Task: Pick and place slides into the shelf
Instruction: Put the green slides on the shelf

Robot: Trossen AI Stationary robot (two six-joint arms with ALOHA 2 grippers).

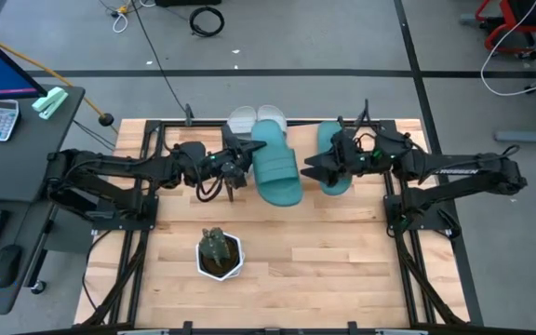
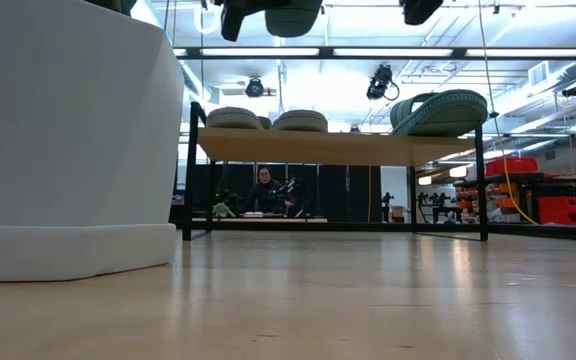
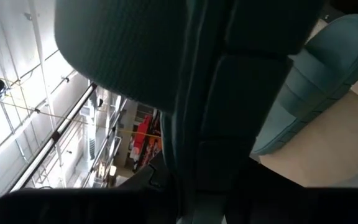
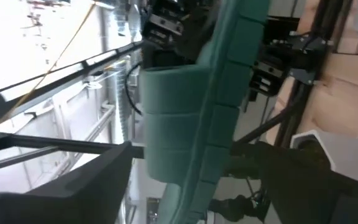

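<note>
Beyond the shelf a person sits in the workshop; grey slides lie on its board. Your left gripper pinches a teal slide in front of that board (light, rubbery, bends; hold the sole edge). Beside it, your right gripper spreads wide by the other teal slide.

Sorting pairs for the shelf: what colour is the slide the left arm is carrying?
Teal green. The slide shows best in the high view, held up by the left gripper.

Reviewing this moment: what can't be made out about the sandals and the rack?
- Light wooden rack top: high view, hidden under sandals and arms.
- Light grey rubbery sandals: high view, partly covered by the held teal rubbery sandal.
- Left claw: its contact with that sandal is hidden.
</note>
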